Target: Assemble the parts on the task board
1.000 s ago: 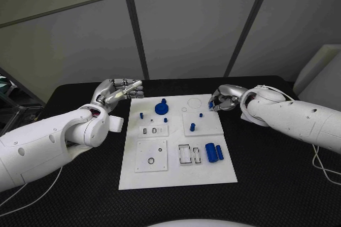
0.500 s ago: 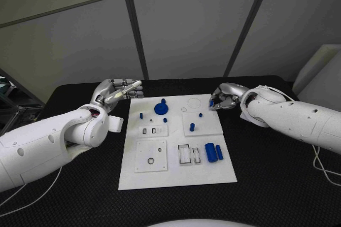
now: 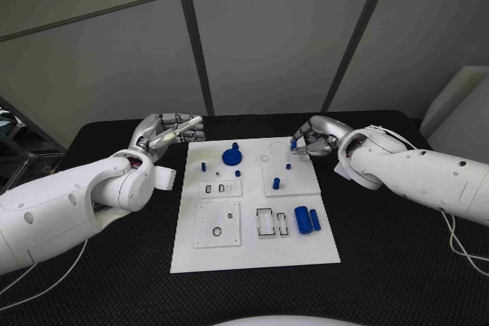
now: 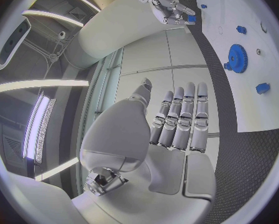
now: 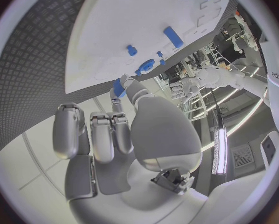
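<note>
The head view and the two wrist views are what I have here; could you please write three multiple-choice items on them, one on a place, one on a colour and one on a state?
1. Where is the right hand?
A. at the task board's far right corner
B. at the board's near left corner
C. off the table

2. What colour is the gear-shaped part?
A. red
B. blue
C. green

3. What state is the left hand in?
A. gripping the gear-shaped part
B. pressing flat on the board
C. holding nothing, fingers extended

Answers:
1 A: the head view puts it over the far right corner of the task board.
2 B: it shows blue in the head view and the left wrist view.
3 C: the left wrist view shows its fingers straight with nothing in them.
</note>
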Controlling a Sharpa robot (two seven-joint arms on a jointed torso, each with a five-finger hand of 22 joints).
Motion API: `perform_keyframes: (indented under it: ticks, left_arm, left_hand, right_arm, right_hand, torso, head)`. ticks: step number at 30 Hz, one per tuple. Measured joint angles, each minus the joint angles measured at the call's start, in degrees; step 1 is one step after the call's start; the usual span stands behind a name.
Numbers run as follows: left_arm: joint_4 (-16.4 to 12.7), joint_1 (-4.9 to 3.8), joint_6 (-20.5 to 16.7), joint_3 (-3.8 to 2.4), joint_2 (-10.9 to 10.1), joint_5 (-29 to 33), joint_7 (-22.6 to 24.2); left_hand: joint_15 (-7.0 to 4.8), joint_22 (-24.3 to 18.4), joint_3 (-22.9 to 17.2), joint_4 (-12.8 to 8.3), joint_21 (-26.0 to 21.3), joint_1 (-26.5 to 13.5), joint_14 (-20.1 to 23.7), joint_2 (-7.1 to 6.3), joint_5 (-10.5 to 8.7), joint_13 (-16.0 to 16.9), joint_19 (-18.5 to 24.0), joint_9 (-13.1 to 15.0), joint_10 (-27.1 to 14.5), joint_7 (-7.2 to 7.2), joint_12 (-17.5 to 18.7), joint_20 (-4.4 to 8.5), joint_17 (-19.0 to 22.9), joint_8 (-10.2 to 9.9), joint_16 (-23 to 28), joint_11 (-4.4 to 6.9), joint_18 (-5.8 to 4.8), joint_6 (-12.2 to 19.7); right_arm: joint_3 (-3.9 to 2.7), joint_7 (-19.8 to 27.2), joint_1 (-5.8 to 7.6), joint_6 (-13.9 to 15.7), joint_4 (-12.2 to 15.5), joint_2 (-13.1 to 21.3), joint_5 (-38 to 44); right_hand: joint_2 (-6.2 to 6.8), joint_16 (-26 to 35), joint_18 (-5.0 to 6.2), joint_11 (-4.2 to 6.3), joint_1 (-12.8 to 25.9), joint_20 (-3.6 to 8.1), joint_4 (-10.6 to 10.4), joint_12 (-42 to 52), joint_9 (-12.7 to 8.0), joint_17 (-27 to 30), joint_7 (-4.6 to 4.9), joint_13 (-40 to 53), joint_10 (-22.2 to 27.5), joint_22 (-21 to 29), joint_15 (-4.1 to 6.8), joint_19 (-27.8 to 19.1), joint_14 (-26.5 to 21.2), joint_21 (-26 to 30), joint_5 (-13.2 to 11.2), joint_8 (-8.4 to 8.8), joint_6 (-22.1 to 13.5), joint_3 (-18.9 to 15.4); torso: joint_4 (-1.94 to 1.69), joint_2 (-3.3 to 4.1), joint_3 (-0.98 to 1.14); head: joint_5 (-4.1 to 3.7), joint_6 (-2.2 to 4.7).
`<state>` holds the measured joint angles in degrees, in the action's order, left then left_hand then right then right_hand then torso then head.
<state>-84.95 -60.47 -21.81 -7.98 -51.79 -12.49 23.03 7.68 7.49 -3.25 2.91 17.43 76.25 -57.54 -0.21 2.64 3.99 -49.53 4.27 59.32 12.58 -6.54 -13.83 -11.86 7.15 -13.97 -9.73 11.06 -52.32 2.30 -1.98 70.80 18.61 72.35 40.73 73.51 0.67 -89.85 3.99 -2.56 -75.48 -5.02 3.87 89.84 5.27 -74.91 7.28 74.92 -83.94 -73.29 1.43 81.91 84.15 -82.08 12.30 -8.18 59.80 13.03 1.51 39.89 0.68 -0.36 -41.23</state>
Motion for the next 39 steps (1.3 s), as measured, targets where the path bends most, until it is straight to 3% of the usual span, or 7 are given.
perform_keyframes:
  ticks: [5, 13, 18, 21, 24, 29, 39]
  left_arm:
    - [-0.1, -0.03, 0.0, 0.0, -0.1, 0.0, -0.1]
    - [0.7, -0.32, 0.0, -0.01, -0.1, 0.0, -0.1]
    - [1.0, -0.56, -0.1, -0.03, -0.1, 0.0, -0.2]
    - [1.0, -0.63, -0.1, -0.04, 0.0, 0.0, -0.2]
    - [1.0, -0.67, -0.1, -0.04, 0.1, 0.0, -0.2]
    - [1.0, -0.71, -0.1, -0.04, 0.4, 0.0, -0.3]
    - [1.0, -0.71, -0.1, -0.03, 0.7, 0.0, -0.4]
  left_hand:
    - [0.0, 0.0, 0.0, 0.0, 0.0, 0.0, 0.0, 0.0, 0.0, 0.0, 0.0, 0.0, 0.0, 0.0, 0.0, 0.0, 0.0, 0.0, 0.0, 0.0, 0.0, 0.0]
    - [0.0, 0.0, 0.0, 0.0, -0.2, 0.0, 0.0, 0.01, 0.0, 0.0, 0.0, 0.0, 0.0, 0.0, 0.0, 0.0, 0.0, 0.0, 0.0, 0.0, 0.0, 0.0]
    - [0.0, 0.0, 0.0, 0.0, -0.2, 0.3, 0.0, 0.3, 0.0, 0.0, 0.0, 0.0, 0.0, 0.0, 0.0, 0.0, 0.0, 0.0, 0.0, 0.0, 0.0, 0.0]
    - [0.0, 0.0, 0.0, 0.0, -0.2, 0.3, 0.0, 0.3, 0.0, 0.0, 0.0, 0.0, 0.0, 0.0, 0.0, 0.0, 0.0, 0.0, 0.0, 0.0, 0.0, 0.0]
    - [0.0, 0.0, 0.0, 0.0, -0.2, 0.3, 0.0, 0.3, 0.0, 0.0, 0.0, 0.0, 0.0, 0.0, 0.0, 0.0, 0.0, 0.0, 0.0, 0.0, 0.0, 0.0]
    - [0.0, 0.0, 0.0, 0.0, -0.2, 0.3, 0.0, 0.3, 0.0, 0.0, 0.0, 0.0, 0.0, 0.0, 0.0, 0.0, 0.0, 0.0, 0.0, 0.0, 0.0, 0.0]
    - [0.0, 0.0, 0.2, -0.2, -0.2, 0.3, 0.0, 0.3, 0.0, 0.0, 0.0, 0.0, 0.0, 0.0, 0.2, 0.0, 0.0, 0.0, 0.0, 0.0, 0.0, 0.0]
  right_arm:
    - [-0.05, -2.8, 0.26, 0.2, 3.8, -1.4, -0.5]
    - [-0.06, -5.6, 0.33, 0.5, 7.2, -6.5, 3.2]
    - [0.03, -6.6, 0.34, 0.4, 7.3, -9.3, 6.2]
    - [0.14, -7.2, 0.33, 0.3, 7.0, -11.0, 7.6]
    - [0.41, -7.6, 0.3, 0.1, 7.0, -12.2, 8.8]
    - [1.53, -8.2, 0.02, -0.7, 6.5, -13.8, 10.7]
    - [2.1, -9.1, -1.96, -2.8, 5.8, -15.0, 13.3]
  right_hand:
    - [-0.01, 0.0, 0.0, 0.0, 0.0, 0.0, 0.0, 0.0, -0.1, 0.0, 0.05, 0.0, 0.0, 0.2, 0.0, 0.0, 0.0, 0.0, 0.0, 0.06, -0.1, 0.0]
    - [-0.33, 0.0, 0.0, 0.0, 0.3, 0.0, 0.0, 0.0, -0.1, 0.0, 0.02, 0.0, 0.0, 0.0, 0.0, 0.0, 0.0, 0.0, 0.0, 0.17, -0.2, 0.3]
    - [-0.4, 0.0, 0.0, 0.0, 0.4, 0.0, 0.0, 0.0, 0.0, 0.0, 0.1, 0.0, 0.0, 0.0, 0.0, 0.0, 0.0, 0.0, 0.0, -0.03, -0.3, 0.3]
    - [-0.39, 0.0, 0.0, 0.0, 0.4, 0.0, 0.0, 0.0, 0.0, 0.0, 0.22, 0.0, 0.0, 0.0, 0.0, 0.0, 0.0, 0.0, 0.0, -0.03, -0.2, 0.3]
    - [-0.39, 0.0, -0.01, 0.0, 0.4, 0.0, 0.0, 0.0, 0.0, 0.0, 0.23, 0.0, 0.0, 0.0, 0.0, 0.0, 0.0, 0.0, 0.0, -0.03, -0.2, 0.3]
    - [-0.39, 0.0, 0.0, 0.0, 0.4, 0.0, 0.0, 0.0, 0.0, 0.0, 0.32, 0.0, 0.0, 0.0, 0.0, 0.0, 0.0, 0.0, 0.0, -0.03, -0.3, 0.3]
    - [-0.38, 0.0, 0.0, 0.0, 0.4, 0.0, 0.0, 0.0, -0.1, 0.0, 0.33, 0.0, 0.0, 0.0, 0.0, 0.0, 0.0, 0.0, 0.0, 0.0, -0.3, 0.3]
  torso:
    - [0.03, -0.16, -0.16]
    - [-0.01, -0.29, -0.39]
    - [-0.07, -0.29, -0.43]
    - [-0.09, -0.28, -0.42]
    - [-0.04, -0.26, -0.37]
    - [-0.03, -0.23, -0.36]
    - [-0.03, -0.2, -0.28]
  head:
    - [0.61, -0.17]
    - [2.42, -0.54]
    - [3.05, -0.71]
    - [3.87, -0.8]
    - [4.98, -1.02]
    - [7.29, -1.39]
    - [8.45, -2.05]
